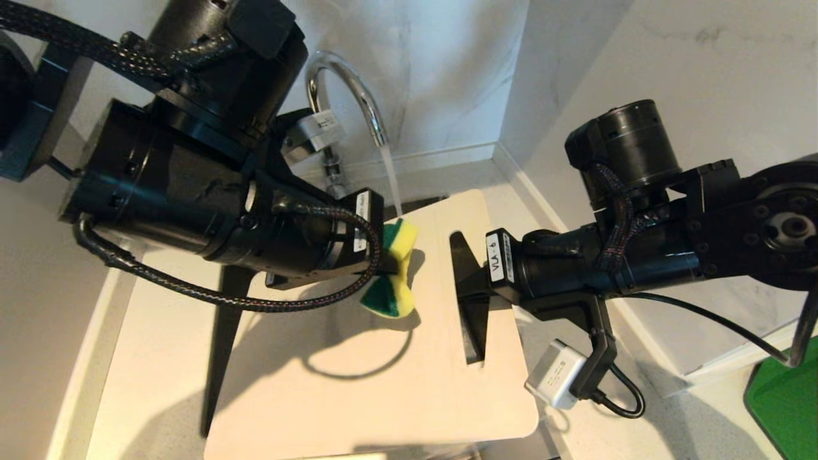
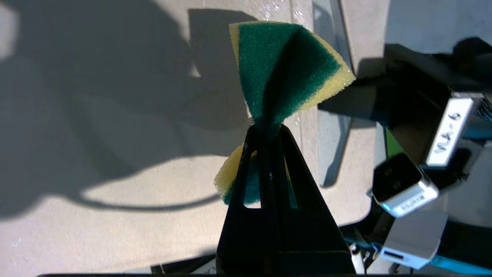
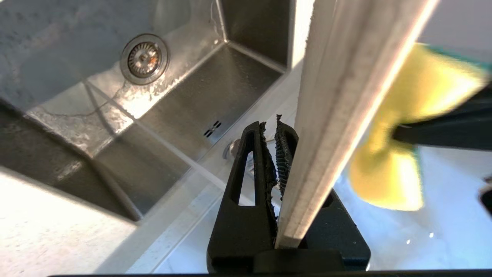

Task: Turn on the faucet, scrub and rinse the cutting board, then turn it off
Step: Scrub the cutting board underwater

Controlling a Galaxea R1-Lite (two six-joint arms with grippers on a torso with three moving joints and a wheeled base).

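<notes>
Water's running from the faucet (image 1: 348, 96) and the left gripper (image 1: 383, 268), clamped on the pinched sponge (image 1: 393, 268), hangs over the cutting board (image 1: 358, 358), whose long face stretches toward seven o'clock while the right gripper (image 1: 470, 287) grips its slotted end.

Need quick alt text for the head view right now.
Left gripper pinches a green-and-yellow sponge over the cutting board; right gripper grips the board through its slot. The faucet runs into the sink past the board's far edge.
</notes>
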